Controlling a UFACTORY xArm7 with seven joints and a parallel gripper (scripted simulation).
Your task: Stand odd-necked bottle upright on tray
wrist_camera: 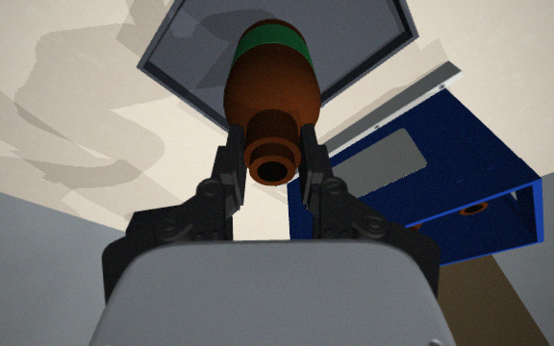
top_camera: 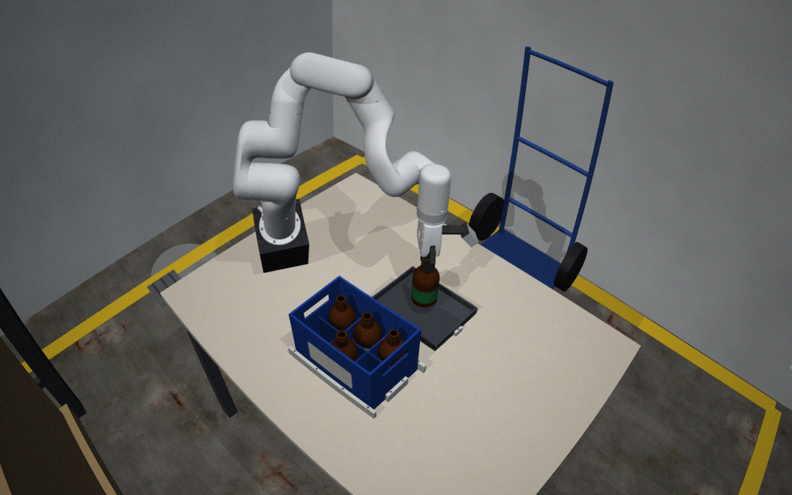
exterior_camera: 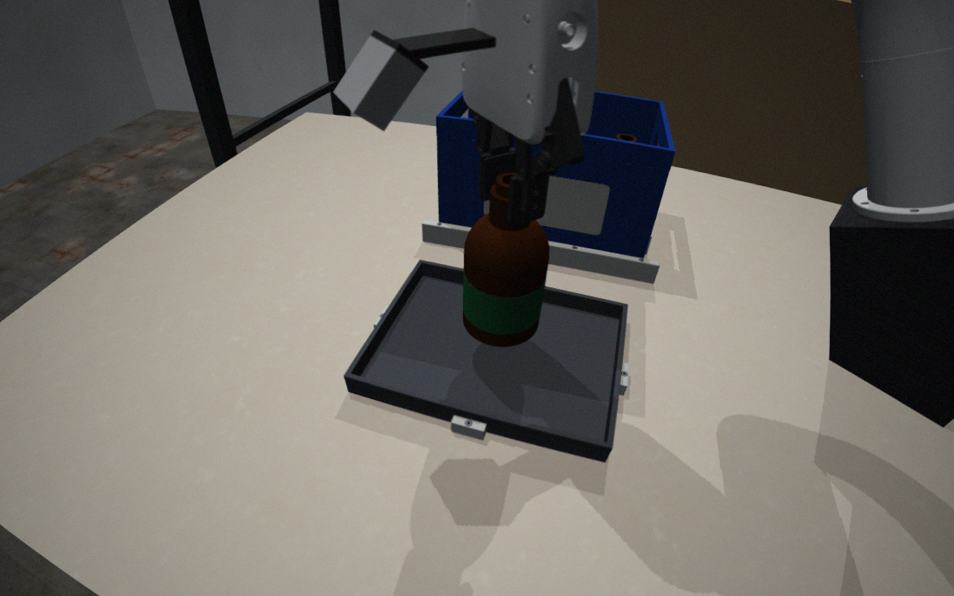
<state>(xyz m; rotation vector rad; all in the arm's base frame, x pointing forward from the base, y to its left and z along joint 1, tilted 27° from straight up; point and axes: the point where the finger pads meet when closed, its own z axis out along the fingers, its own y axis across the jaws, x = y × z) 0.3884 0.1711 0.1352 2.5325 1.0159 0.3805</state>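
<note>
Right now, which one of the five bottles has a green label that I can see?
The bottle in the gripper; its green band shows plainly. The other four stand in the blue crate, with no label visible.

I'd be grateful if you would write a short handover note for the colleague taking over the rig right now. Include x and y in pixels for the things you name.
Gripper (top_camera: 428, 255) (exterior_camera: 506, 196) (wrist_camera: 272, 142): closed on the neck of the brown bottle with a green band (top_camera: 425, 286) (exterior_camera: 504, 274) (wrist_camera: 273, 82), held upright.
Places: that bottle is over the dark grey rectangular tray (top_camera: 455, 328) (exterior_camera: 406, 400) (wrist_camera: 181, 98); contact with it is unclear. Four other brown bottles stand in the blue divided crate (top_camera: 355, 363) (exterior_camera: 458, 170) (wrist_camera: 455, 139).
Done: one bottle out of the crate.
Left: settle it upright on the tray, release, back away. I can't confirm from these views that its neck is the odd one.
</note>
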